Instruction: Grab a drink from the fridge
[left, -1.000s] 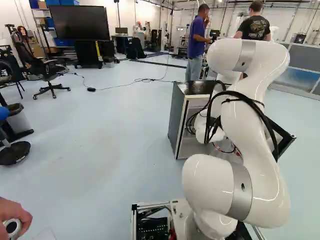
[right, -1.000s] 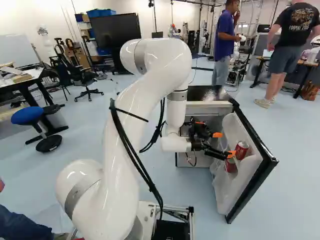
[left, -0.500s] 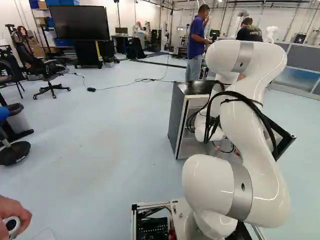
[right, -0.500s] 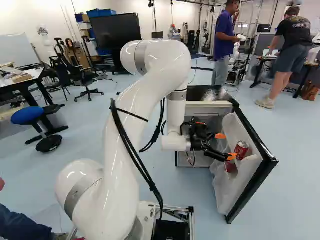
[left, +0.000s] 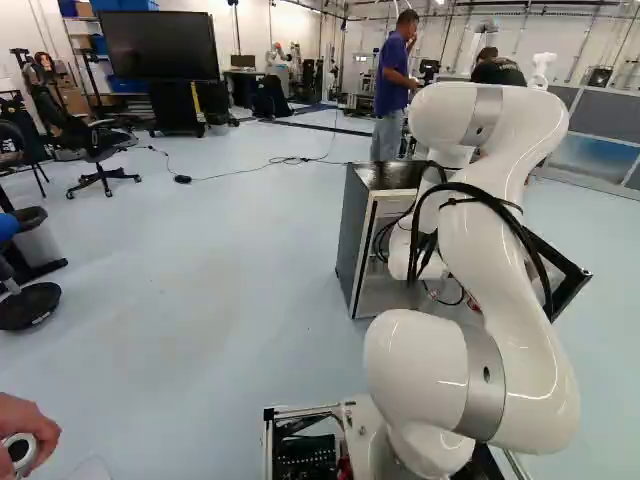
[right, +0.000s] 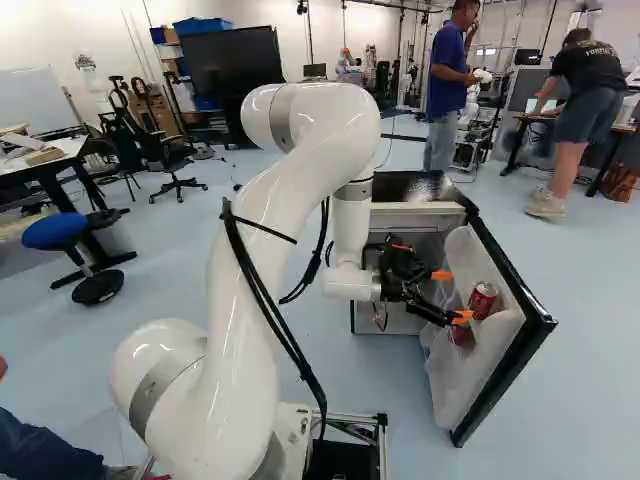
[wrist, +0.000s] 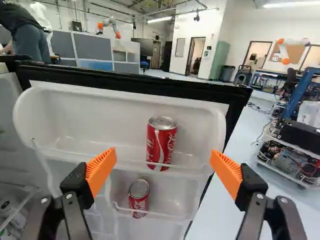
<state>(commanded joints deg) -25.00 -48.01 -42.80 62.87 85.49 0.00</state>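
gripper stands spread and empty in the wrist view, facing the upper can, upright in its white shelf: likely smooth, dentable, best held mid-body. right base view: the open door hangs above pale floor. left base view: fridge, workshop beyond.

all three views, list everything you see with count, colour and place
Fridge: one, dark grey, ahead of base
Fridge door: one, black-edged, swung open
Door bins: at least two, whitish, inside door
Cans: two, red, in upper bin and bin below
Screen: one, black, far back
Office chairs: at least two, black, left base view's left
Stool: one, blue, right base view's left
Partitions: several, grey and blue, beyond door
Arm: one, white, right base view's left half
Gripper: one, black, orange pads, open before cans
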